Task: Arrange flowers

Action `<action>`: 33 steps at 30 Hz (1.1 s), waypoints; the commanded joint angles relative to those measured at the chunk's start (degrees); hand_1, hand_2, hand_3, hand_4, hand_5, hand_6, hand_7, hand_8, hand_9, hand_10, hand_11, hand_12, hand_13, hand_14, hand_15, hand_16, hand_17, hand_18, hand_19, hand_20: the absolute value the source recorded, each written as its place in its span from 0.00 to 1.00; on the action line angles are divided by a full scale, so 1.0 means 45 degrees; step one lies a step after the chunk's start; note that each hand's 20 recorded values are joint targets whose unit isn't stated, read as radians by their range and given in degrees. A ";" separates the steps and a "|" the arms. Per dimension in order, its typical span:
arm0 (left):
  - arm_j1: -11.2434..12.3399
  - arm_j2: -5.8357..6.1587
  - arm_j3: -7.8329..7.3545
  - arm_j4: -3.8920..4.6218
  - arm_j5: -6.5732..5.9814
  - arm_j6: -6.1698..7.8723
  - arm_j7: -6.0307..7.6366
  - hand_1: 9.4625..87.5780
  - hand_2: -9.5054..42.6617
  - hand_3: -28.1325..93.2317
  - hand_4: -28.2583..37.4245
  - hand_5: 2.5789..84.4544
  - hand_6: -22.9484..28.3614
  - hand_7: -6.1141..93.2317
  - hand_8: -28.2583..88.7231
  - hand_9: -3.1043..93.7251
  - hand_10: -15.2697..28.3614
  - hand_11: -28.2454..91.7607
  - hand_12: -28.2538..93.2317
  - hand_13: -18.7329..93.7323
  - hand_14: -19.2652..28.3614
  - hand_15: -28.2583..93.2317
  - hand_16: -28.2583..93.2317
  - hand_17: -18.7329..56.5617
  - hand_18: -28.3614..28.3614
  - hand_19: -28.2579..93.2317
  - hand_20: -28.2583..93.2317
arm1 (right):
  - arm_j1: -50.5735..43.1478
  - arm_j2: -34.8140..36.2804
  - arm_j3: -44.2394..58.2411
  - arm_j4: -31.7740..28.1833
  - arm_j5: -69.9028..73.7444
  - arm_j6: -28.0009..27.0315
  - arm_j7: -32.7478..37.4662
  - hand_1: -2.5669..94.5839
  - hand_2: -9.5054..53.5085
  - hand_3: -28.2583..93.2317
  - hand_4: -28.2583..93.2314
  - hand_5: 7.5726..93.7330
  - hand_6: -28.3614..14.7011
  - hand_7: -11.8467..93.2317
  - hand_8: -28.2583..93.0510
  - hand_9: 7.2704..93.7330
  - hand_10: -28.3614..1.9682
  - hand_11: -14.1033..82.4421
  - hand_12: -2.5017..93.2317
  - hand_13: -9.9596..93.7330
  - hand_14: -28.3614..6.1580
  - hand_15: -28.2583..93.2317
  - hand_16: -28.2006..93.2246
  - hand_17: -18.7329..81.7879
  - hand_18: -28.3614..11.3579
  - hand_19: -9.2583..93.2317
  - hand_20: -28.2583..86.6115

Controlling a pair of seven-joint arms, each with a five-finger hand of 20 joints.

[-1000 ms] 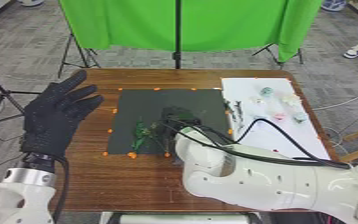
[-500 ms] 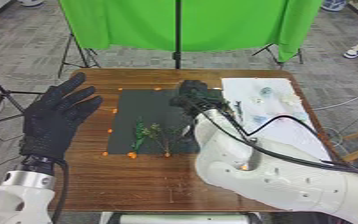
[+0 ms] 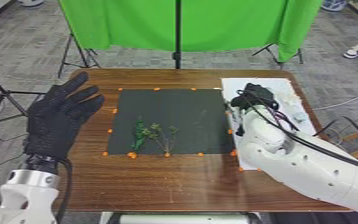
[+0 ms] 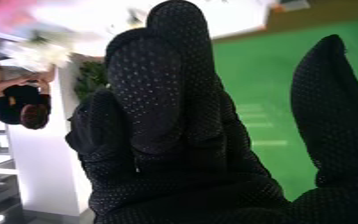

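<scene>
Right hand (image 3: 255, 94) is held over white sheet (image 3: 246, 83), fingers together, thumb apart | left hand (image 3: 55, 119) raised, fingers spread | sprigs (image 3: 141, 135) laid on dark mat (image 3: 171, 107) | white flower (image 4: 35, 54) on sheet (presumably light, crushable) is best pinched by stem

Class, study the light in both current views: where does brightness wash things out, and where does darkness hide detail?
Head view: the white sheet is bright, so the pale flowers on it stand out weakly; the right hand is dark, with little shading. Right wrist view: the white flower looks washed out; pale streaks mark the green backdrop.
</scene>
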 commanded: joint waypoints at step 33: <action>0.0084 -0.0224 0.0332 0.0038 -0.0049 0.0126 -0.0053 0.15 0.38 0.85 0.00 0.41 0.63 0.24 0.13 0.35 0.82 0.50 0.29 0.37 0.97 0.70 0.13 0.13 0.90 0.70 0.34 | 0.0535 -0.0955 -0.3149 0.2340 -0.0471 0.0696 -0.0332 0.56 0.00 0.81 0.00 0.88 0.63 0.40 0.29 0.96 0.58 0.53 0.23 0.90 0.62 0.75 0.38 0.68 0.20 1.00 0.55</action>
